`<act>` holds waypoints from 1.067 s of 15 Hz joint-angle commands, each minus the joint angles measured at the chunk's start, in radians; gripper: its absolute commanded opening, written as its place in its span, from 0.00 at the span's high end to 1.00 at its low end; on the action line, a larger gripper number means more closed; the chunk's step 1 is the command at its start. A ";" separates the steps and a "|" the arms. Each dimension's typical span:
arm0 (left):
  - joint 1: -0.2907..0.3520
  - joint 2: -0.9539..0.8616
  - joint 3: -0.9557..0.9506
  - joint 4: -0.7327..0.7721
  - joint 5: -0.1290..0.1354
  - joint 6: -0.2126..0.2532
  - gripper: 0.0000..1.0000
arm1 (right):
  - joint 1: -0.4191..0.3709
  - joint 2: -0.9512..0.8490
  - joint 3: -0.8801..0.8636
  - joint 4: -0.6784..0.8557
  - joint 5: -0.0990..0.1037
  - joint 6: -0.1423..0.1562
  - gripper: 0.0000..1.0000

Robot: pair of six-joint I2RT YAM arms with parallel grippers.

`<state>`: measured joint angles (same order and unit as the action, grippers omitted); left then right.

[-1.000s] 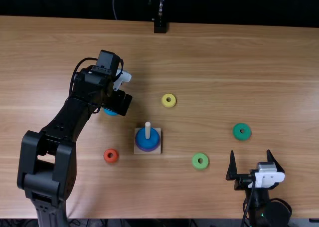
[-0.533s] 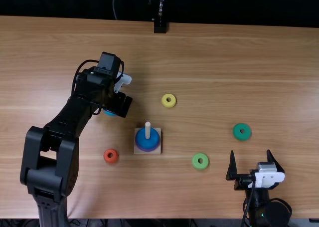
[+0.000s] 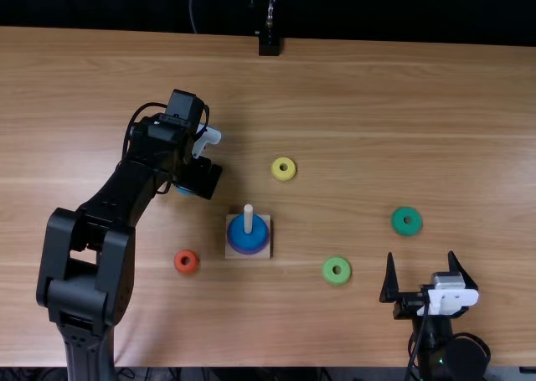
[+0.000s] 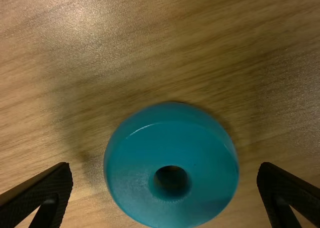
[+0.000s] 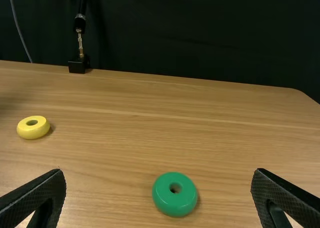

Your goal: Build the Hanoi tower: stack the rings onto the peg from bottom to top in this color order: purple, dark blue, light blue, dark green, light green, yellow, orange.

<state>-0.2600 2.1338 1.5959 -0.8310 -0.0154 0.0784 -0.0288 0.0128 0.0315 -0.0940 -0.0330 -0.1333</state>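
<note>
My left gripper (image 3: 199,177) is over the light blue ring (image 3: 183,190), largely covering it. In the left wrist view the light blue ring (image 4: 170,188) lies flat between the open fingers of the left gripper (image 4: 165,173), touching neither. The peg (image 3: 248,217) stands on its square base (image 3: 230,251), with the dark blue ring (image 3: 249,234) above the purple ring (image 3: 249,251). Open and holding nothing, my right gripper (image 3: 421,260) is at the lower right; the right wrist view has the right gripper (image 5: 158,175) beyond which lies the dark green ring (image 5: 175,194).
On the table (image 3: 352,105) lie an orange-red ring (image 3: 186,262) left of the base, a yellow ring (image 3: 284,169) behind it, and a light green ring (image 3: 337,270) to its right. A black stand (image 3: 269,44) is at the far edge.
The left arm has shifted slightly right and toward the near edge, and less of the light blue ring shows beside its gripper. The right arm and the other rings have kept still.
</note>
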 commanded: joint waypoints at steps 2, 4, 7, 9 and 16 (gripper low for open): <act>0.001 0.023 0.006 0.005 0.003 0.012 0.28 | -0.003 -0.013 -0.016 -0.014 0.011 -0.001 0.00; 0.001 0.023 0.006 0.005 -0.005 0.012 0.72 | -0.002 -0.013 -0.016 -0.014 0.011 -0.001 0.00; 0.001 0.021 0.012 0.003 -0.078 0.008 1.00 | -0.002 -0.013 -0.016 -0.014 0.011 -0.001 0.00; 0.001 0.014 0.044 0.001 -0.101 0.010 1.00 | -0.002 -0.013 -0.016 -0.014 0.013 -0.001 0.00; -0.028 -0.086 0.202 -0.215 -0.095 -0.132 1.00 | -0.002 -0.013 -0.016 -0.014 0.011 -0.001 0.00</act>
<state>-0.2691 2.1120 1.7538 -1.0485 -0.1043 0.0082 -0.0288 0.0128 0.0315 -0.0944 -0.0334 -0.1333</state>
